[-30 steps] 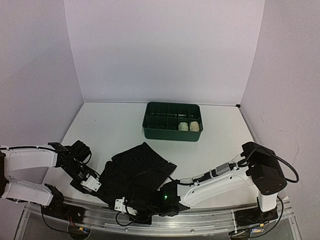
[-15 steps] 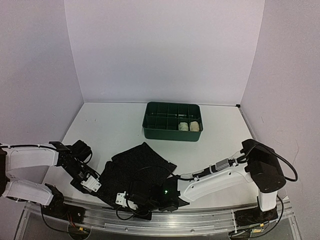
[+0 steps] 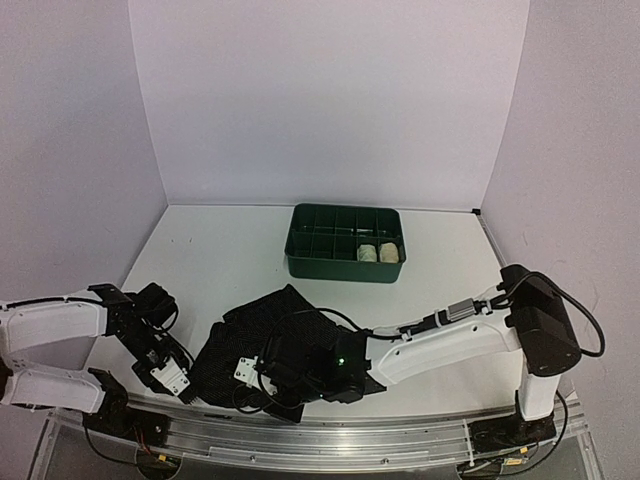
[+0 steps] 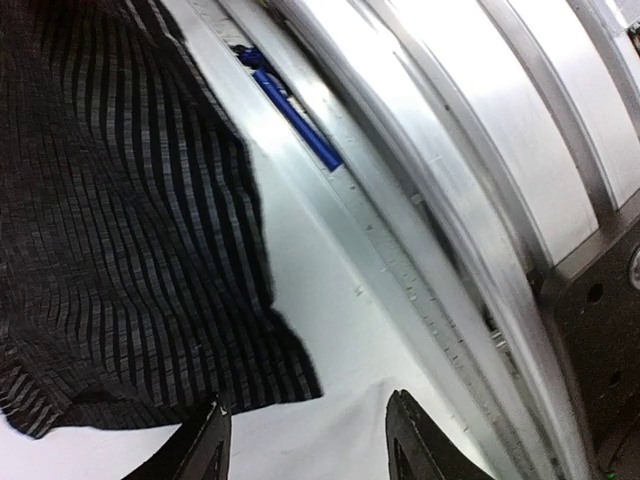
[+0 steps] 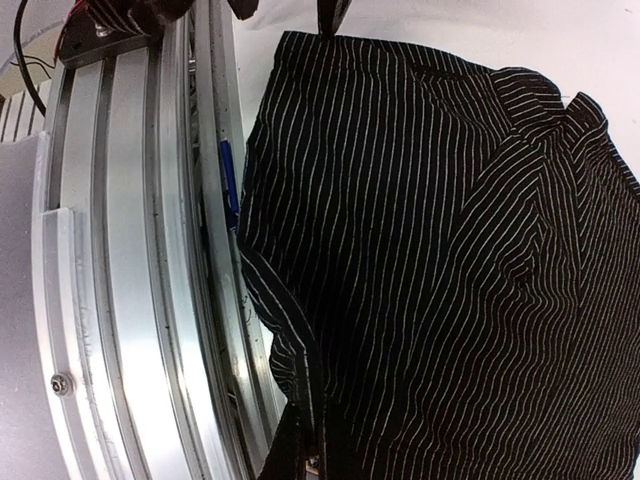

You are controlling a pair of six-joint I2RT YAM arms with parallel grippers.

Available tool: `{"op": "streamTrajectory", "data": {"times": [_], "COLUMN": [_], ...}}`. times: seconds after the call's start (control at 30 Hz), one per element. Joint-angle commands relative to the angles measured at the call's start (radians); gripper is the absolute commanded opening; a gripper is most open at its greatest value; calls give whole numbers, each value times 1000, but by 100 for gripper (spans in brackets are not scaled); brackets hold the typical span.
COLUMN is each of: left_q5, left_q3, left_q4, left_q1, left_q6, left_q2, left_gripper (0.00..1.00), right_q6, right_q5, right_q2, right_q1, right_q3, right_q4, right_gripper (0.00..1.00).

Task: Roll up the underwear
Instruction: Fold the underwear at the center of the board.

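White table [image 3: 200, 250], nothing fancy. A green tray [image 3: 340, 268] sits toward the back, roughly centre. The black underwear [image 3: 262, 315], pinstriped, lies rumpled near the front edge, right by the metal rail [image 3: 420, 440] there.

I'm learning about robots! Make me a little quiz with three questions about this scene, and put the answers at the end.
1. True or false: the green tray is empty.
2. Which one pinches the black underwear? A) the left one B) the right one C) neither
3. Fill in the gap: the left tool has its fingers ___ (open or shut).

Key
1. False: two cream rolls sit in two of its right-hand compartments.
2. B: the right tool is shut on the hem near the table's front edge.
3. Open: it hovers beside the cloth's corner and holds nothing.
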Motion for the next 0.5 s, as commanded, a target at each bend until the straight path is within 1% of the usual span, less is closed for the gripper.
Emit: {"op": "streamTrajectory", "data": {"times": [0.0,0.17,0.3,0.37,0.47], "left_q5": [17,-11,-28,-40,-61], "left_q3": [16,0,37,54,68], "left_q4": [6,74,109,113,122], "left_q1": [-15,-42,-47,-47,-47], "left_q6": [-46,-95,-161,-192,-226], "left_q2": [71,118,200,235,270], "left_gripper": [51,50,47,41,27], "right_q6": [24,31,37,39,40], "right_q5": [-10,-11,-15,-17,-15], "right_q2": [-38,-37,-38,-41,-49], "right_q1": [-1,-7,-10,-9,-11], "right_q3": [-6,-8,-10,-12,-19], "right_q4": [5,5,3,3,3], "right_gripper": [0,0,0,0,0]}}
